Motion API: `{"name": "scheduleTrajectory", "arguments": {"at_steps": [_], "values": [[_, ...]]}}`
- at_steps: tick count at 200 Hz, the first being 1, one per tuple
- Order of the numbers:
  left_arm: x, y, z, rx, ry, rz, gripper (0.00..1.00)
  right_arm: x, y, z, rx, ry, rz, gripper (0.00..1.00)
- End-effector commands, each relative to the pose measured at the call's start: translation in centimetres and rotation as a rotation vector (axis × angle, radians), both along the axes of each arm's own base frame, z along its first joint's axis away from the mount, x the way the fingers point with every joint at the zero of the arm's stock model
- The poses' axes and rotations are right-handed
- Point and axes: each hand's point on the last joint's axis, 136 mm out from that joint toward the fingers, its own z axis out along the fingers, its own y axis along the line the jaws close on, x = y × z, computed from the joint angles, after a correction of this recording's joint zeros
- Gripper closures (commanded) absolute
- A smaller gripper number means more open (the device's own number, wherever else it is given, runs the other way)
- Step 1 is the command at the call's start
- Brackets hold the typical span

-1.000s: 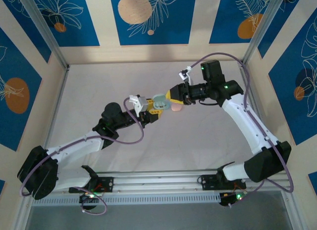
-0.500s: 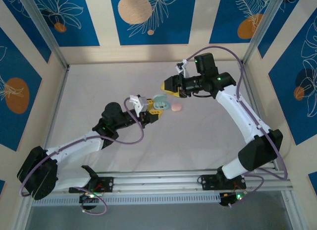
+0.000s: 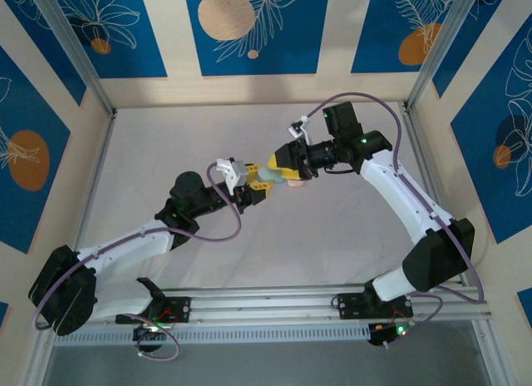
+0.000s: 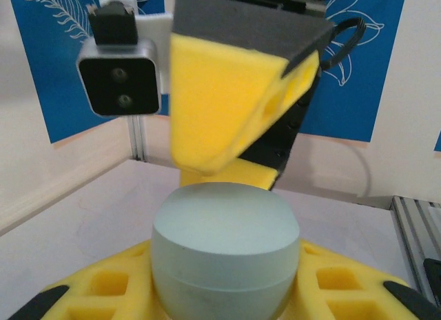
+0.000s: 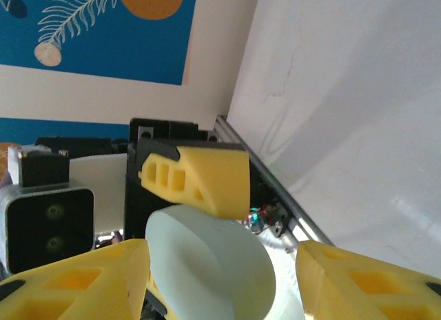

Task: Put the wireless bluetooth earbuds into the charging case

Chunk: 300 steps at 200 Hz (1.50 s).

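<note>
My left gripper (image 3: 256, 185) is shut on a mint-green charging case (image 4: 225, 251), whose rounded body sits between its yellow fingers (image 4: 96, 292) with the lid closed along a thin seam. My right gripper (image 3: 281, 164) meets it from the right, jaws open. In the right wrist view the case (image 5: 213, 265) lies between the right fingers (image 5: 76, 285), with a clear gap on the right side. The left fingers press the case from either side. The earbuds are out of view.
A small pink oval piece (image 3: 297, 184) lies on the pale table (image 3: 166, 145) just under the right gripper. Aluminium rails (image 3: 266, 307) run along the near edge, and patterned blue walls enclose the other sides.
The right gripper lifted up and away from the case, then came back down over it with its jaws wider. The left arm and the case stayed in place.
</note>
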Motion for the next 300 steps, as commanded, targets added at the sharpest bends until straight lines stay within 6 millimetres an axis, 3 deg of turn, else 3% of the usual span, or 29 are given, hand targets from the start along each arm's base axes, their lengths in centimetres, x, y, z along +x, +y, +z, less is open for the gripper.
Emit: {"name": "scheduleTrajectory", "arguments": {"at_steps": [1, 94, 132, 154, 228, 246, 261, 300], "values": [[-0.7, -0.3, 3.8, -0.075, -0.078, -0.016, 0.63, -1.7, 0.2, 1.8, 0.116, 0.040, 0.074, 0.41], [-0.4, -0.7, 3.7, -0.080, -0.076, -0.027, 0.62, -2.7, 1.0, 2.0, 0.219, 0.123, 0.168, 0.55], [-0.3, -0.8, 3.1, -0.052, -0.067, -0.022, 0.60, -2.3, 0.8, 1.6, 0.199, 0.108, 0.134, 0.74], [-0.2, -0.7, 2.6, -0.031, -0.063, -0.014, 0.59, -1.5, 0.3, 1.1, 0.177, 0.100, 0.081, 0.79], [0.4, -0.1, 0.4, 0.068, -0.026, 0.038, 0.27, 0.3, -1.1, 0.2, 0.143, 0.043, -0.053, 0.84], [0.3, 0.4, -0.3, 0.102, -0.001, 0.063, 0.22, 1.5, -1.9, -1.2, 0.116, 0.024, -0.126, 0.84], [0.2, 1.1, -0.6, 0.125, 0.016, 0.089, 0.21, 2.8, -2.8, -3.5, 0.070, 0.037, -0.201, 0.84], [0.6, 4.3, -0.4, 0.114, 0.031, 0.246, 0.18, 4.7, -3.3, -12.2, -0.094, 0.179, -0.295, 0.84]]}}
